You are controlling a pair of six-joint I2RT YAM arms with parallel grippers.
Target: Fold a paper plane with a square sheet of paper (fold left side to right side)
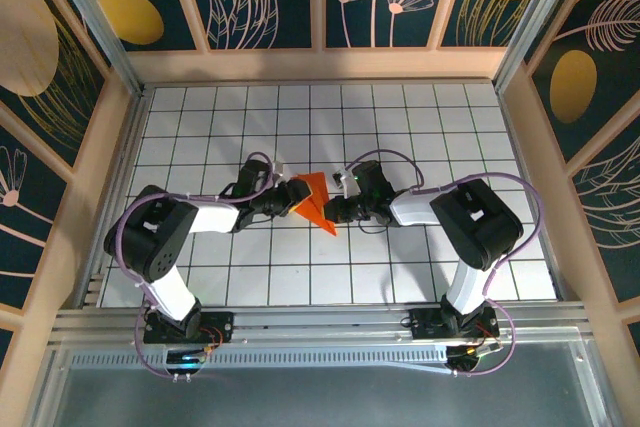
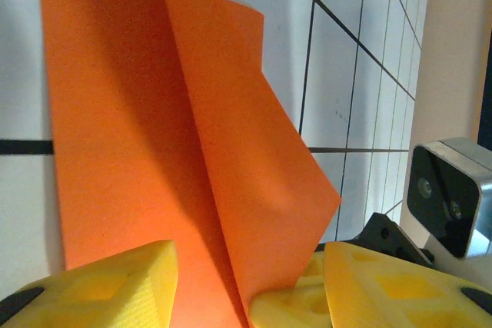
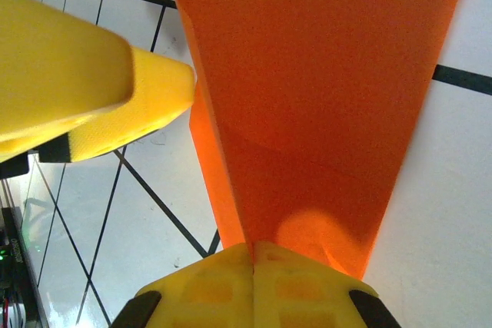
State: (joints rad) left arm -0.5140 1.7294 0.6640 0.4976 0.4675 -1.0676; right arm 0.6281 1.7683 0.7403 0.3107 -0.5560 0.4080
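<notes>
The square sheet of paper [image 1: 316,201] is bright orange and folded into a pointed wedge, lying mid-table between both grippers. My right gripper [image 1: 341,210] is shut on the wedge's crease; in the right wrist view its yellow pads [image 3: 231,282] meet on the raised fold of the paper [image 3: 323,97]. My left gripper [image 1: 284,198] stands open at the paper's left edge. In the left wrist view a lifted flap of the paper [image 2: 246,144] rises between its yellow fingers [image 2: 115,289], leaning toward the right one [image 2: 400,289], while a flat layer lies on the table.
The white gridded table [image 1: 250,257] is walled by wooden panels, with a metal rail [image 1: 320,322] along the near edge. The right wrist's camera housing [image 2: 450,193] sits close beyond the left gripper. One left finger [image 3: 84,82] shows beside the paper in the right wrist view.
</notes>
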